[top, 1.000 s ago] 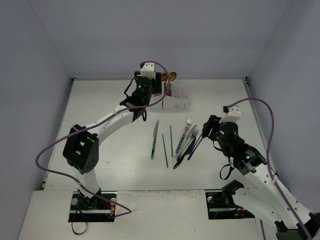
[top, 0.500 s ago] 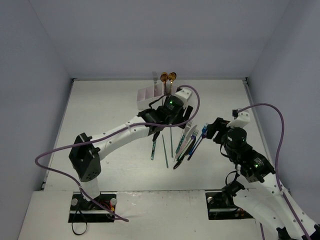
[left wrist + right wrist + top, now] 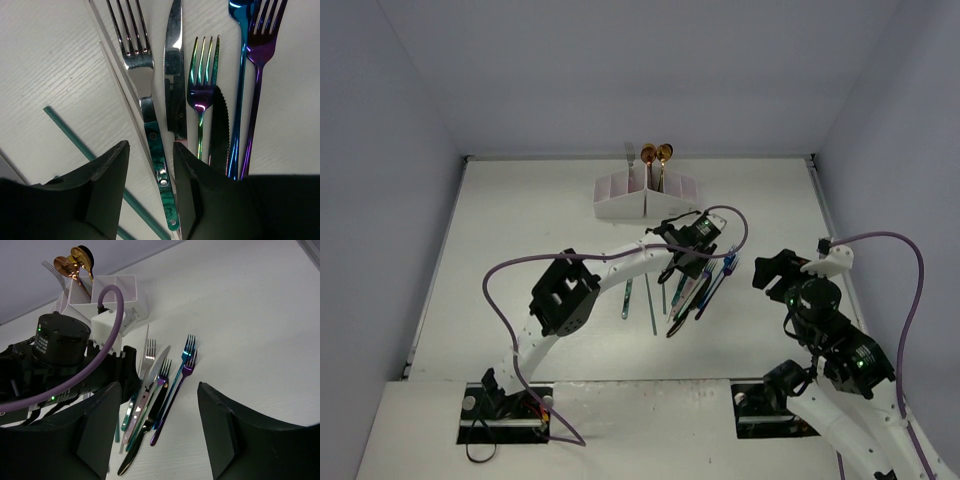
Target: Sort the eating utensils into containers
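several utensils (image 3: 710, 290) lie fanned side by side mid-table, with bare white table (image 3: 520, 250) open to their left and toward the near edge; the organiser (image 3: 620, 208) stands near the far edge under pale walls (image 3: 620, 70), two spoons (image 3: 655, 154) upright in it. the left gripper (image 3: 150, 185) is low over the utensils, jaws partly open astride the green handle of a fork (image 3: 137, 60), a gap showing on one side. the right gripper (image 3: 160, 425) hangs wide and empty just right of them.
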You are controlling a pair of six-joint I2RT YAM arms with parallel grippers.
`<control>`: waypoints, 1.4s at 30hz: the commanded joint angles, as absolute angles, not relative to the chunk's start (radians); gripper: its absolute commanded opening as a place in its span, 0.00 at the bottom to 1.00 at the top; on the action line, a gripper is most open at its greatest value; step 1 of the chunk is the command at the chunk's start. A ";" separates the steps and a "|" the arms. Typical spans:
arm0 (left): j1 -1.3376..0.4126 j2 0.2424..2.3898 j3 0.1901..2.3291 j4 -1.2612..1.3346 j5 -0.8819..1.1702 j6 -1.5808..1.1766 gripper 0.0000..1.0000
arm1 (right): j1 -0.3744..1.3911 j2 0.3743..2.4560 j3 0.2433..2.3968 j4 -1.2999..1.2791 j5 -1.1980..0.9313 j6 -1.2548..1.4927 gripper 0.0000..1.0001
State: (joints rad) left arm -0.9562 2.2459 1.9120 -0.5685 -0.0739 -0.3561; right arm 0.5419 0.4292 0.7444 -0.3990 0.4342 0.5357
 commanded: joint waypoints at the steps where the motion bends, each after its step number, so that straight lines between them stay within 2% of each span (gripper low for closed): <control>1: -0.932 2.245 2.023 -0.609 -0.045 -0.360 0.36 | 0.534 0.427 0.755 -0.383 0.477 0.571 0.59; 14: -0.910 2.348 2.088 -0.661 -0.041 -0.385 0.30 | 0.534 0.413 0.756 -0.391 0.500 0.575 0.59; 17: -0.908 2.350 2.080 -0.663 -0.041 -0.390 0.25 | 0.534 0.414 0.753 -0.391 0.506 0.576 0.59; 21: -0.900 2.324 2.047 -0.661 -0.073 -0.404 0.13 | 0.534 0.416 0.755 -0.392 0.506 0.576 0.59; 30: -0.874 2.221 1.993 -0.655 -0.115 -0.393 0.13 | 0.534 0.427 0.753 -0.393 0.505 0.577 0.59; 42: -0.813 2.198 1.956 -0.637 -0.077 -0.386 0.13 | 0.534 0.435 0.751 -0.393 0.495 0.573 0.59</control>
State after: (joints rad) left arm -0.8380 2.3005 1.9561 -0.6507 -0.0773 -0.3878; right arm 0.5419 0.4084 0.7444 -0.4320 0.4679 0.5579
